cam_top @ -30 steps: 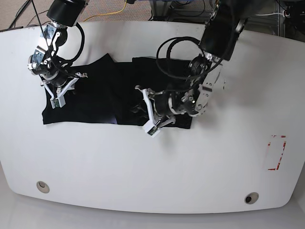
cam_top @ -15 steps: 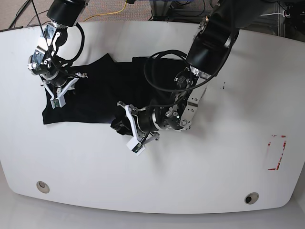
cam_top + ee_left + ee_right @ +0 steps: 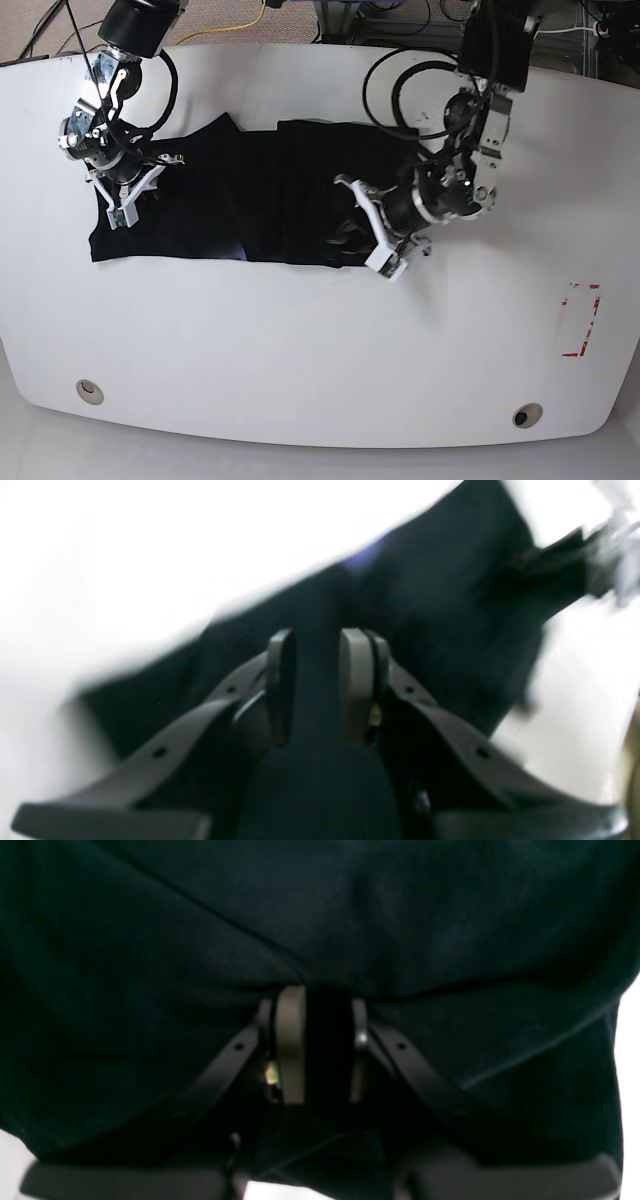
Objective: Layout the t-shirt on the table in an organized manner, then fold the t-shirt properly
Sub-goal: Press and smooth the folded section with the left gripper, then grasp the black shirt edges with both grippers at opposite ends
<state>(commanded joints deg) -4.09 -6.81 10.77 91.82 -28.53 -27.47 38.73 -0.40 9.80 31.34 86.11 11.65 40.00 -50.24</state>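
The black t-shirt (image 3: 240, 200) lies spread across the back left of the white table (image 3: 300, 350), with its right end bunched. My left gripper (image 3: 368, 240) is at that right end, low over the table. In the left wrist view its fingers (image 3: 280, 680) are slightly apart above the t-shirt (image 3: 425, 595). My right gripper (image 3: 124, 196) is at the shirt's left end. The right wrist view shows that gripper (image 3: 322, 1040) shut on the t-shirt (image 3: 320, 915), which fills nearly the whole view.
A red tape rectangle (image 3: 580, 320) marks the table's right side. Two round grey grommet holes (image 3: 89, 390) (image 3: 527, 414) sit near the front edge. Black cables (image 3: 400, 80) loop off the left arm over the back of the table.
My left gripper swung left toward the front, then came back right. The bunched fabric lies about where it was. The right arm has stayed put.
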